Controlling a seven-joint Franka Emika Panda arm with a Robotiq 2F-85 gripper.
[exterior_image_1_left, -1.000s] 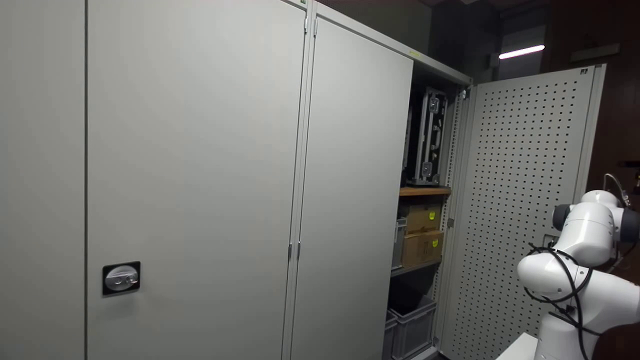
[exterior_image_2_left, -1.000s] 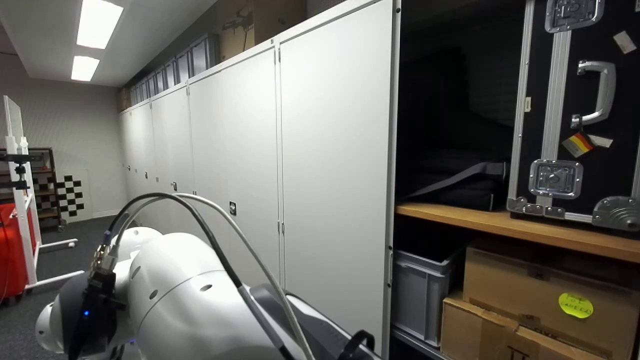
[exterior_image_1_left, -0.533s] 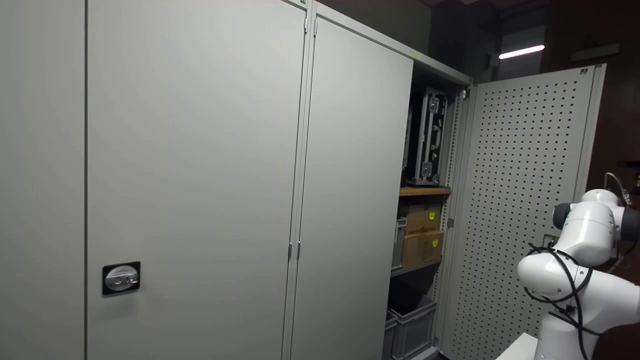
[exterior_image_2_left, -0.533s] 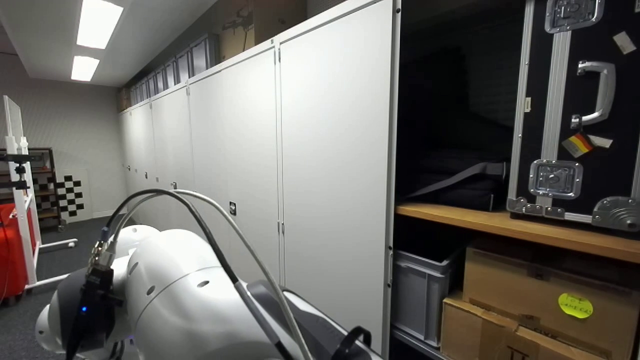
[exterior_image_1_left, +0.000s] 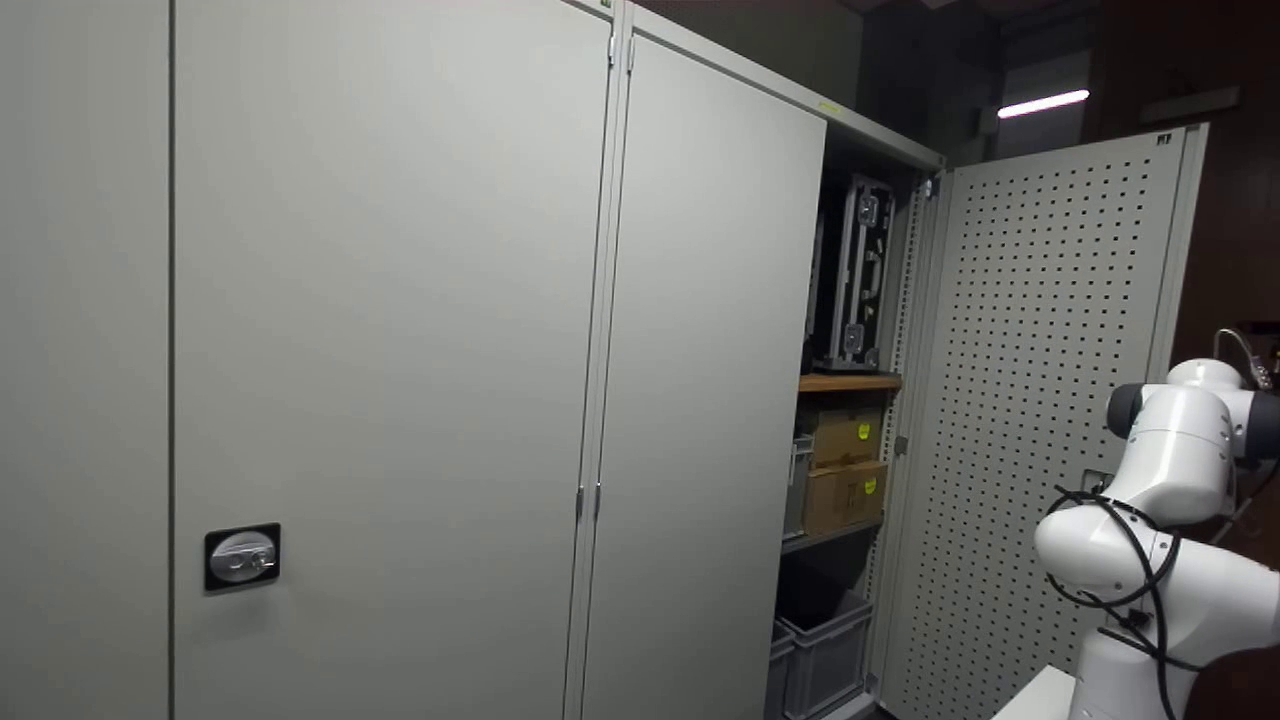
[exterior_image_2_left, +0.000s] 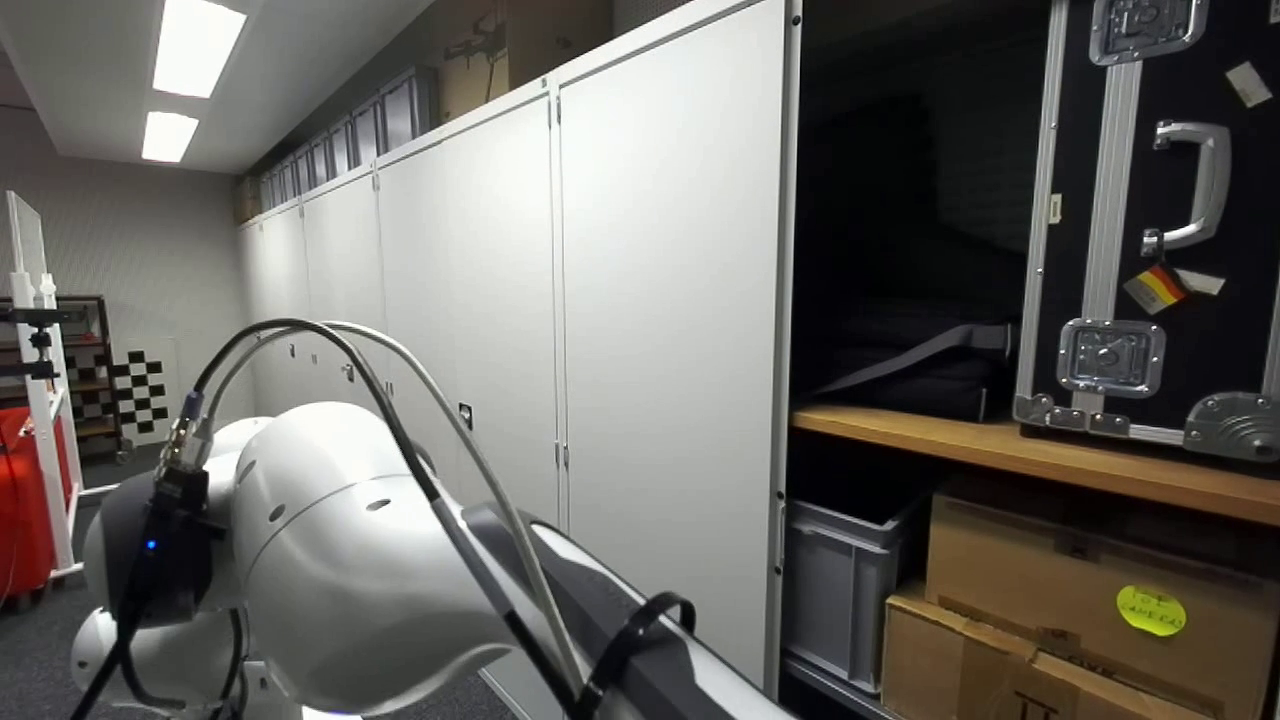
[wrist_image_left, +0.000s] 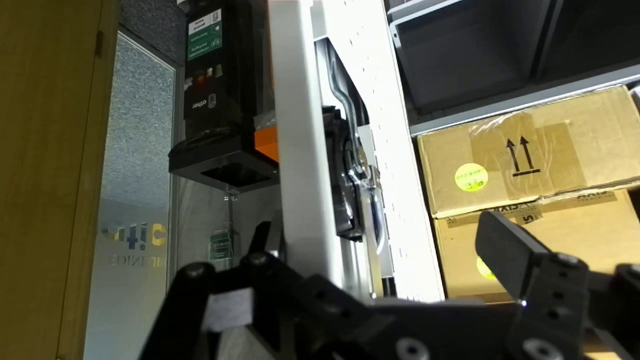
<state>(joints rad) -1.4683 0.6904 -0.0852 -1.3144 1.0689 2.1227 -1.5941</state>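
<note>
Astride the free edge of the perforated cabinet door (exterior_image_1_left: 1050, 330), which stands swung out at the right of an exterior view, the gripper (wrist_image_left: 384, 239) has its fingers (wrist_image_left: 507, 250) spread wide, one on each side, pinching nothing. With no clamp on that edge, a sideways sweep of the arm (exterior_image_2_left: 330, 560) could knock the door with one finger, and a backward pull could leave it behind; a twist might snag the inner finger on the black latch housing (wrist_image_left: 345, 195). Cables (exterior_image_2_left: 475, 558) looped over the arm could catch if a joint turns far. Whether either finger touches the door cannot be told: the blurred gripper body covers part of the edge. Neither exterior view shows the fingers, the arm being cut off at a border. One finger half covers a yellow sticker (wrist_image_left: 484, 269) on a cardboard box (wrist_image_left: 595, 230), its lettering unreadable.
</note>
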